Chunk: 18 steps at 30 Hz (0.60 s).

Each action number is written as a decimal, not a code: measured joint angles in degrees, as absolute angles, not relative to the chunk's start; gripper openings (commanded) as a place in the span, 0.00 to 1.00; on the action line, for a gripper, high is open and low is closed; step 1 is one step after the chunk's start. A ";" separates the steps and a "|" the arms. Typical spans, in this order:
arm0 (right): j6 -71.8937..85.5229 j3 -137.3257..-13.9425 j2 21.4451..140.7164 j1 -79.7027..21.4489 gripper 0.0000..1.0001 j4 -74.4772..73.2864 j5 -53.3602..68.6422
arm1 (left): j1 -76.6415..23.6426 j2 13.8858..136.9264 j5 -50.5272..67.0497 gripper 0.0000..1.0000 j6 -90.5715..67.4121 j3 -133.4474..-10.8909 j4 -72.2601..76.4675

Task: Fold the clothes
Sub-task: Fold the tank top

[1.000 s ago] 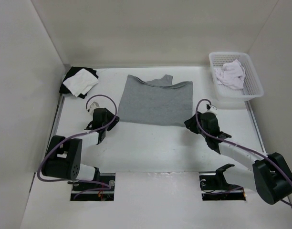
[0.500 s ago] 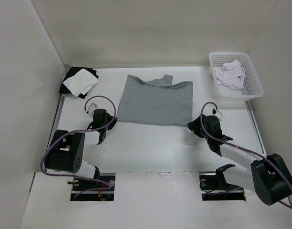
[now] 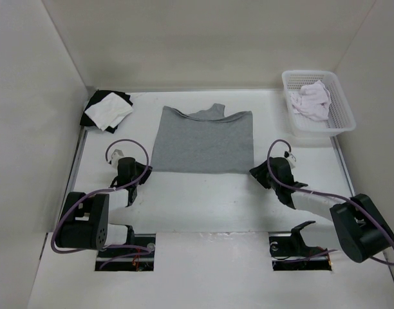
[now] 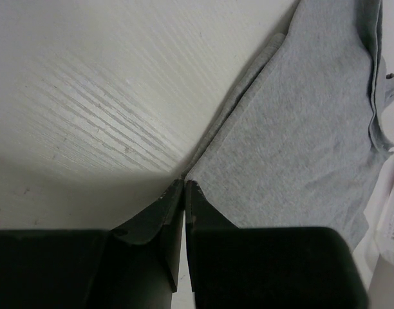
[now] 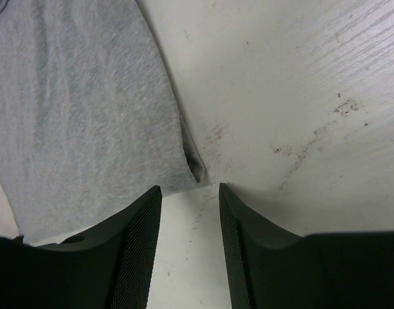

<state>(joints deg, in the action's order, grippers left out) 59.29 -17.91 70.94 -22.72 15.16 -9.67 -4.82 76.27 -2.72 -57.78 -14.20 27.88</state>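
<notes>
— At the bottom centre of the left wrist view, the left gripper is clenched. Its two dark fingers are closed to a thin gap, and one near corner of the grey top runs right into the tips.

— So it has the fabric?

— A pinch of that corner, as far as I can see. The side edge rises from the tips toward the upper right of that frame, and the rest of the cloth lies flat on the white counter.

— And the other arm?

— In the right wrist view the right gripper is released, its jaws standing apart at the bottom of the frame. The top's other near corner lies just beyond the gap between the tips, slightly curled. I cannot tell whether the finger on the left of that frame touches the cloth under it.

— Where does the garment sit overall?

— In the overhead view it is spread across the middle of the counter. The neck opening points to the top of the frame, the bottom hem points to the arms, and there is one gripper at each lower corner.

— Anything else out there?

— A white basket in the upper right of the overhead frame holds a crumpled white cloth, well apart from the top. A black-and-white cloth pile lies in the upper left, by the wall corner.
</notes>
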 measured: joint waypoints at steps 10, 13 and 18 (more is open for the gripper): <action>63.75 -17.89 72.90 -23.33 0.30 17.23 -11.05 | -4.80 76.20 -0.99 0.03 -57.71 -14.20 27.94; 64.45 -17.89 73.60 -23.31 0.29 17.61 -11.60 | -4.89 76.16 -0.99 0.03 -57.71 -14.22 27.97; 65.49 -18.04 74.98 -23.33 0.23 18.61 -12.53 | -4.91 76.16 -1.02 0.02 -57.71 -14.22 28.01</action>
<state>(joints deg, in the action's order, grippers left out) 65.49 -18.04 74.98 -23.33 18.61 -12.53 -4.91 76.16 -1.02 -57.71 -14.22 28.01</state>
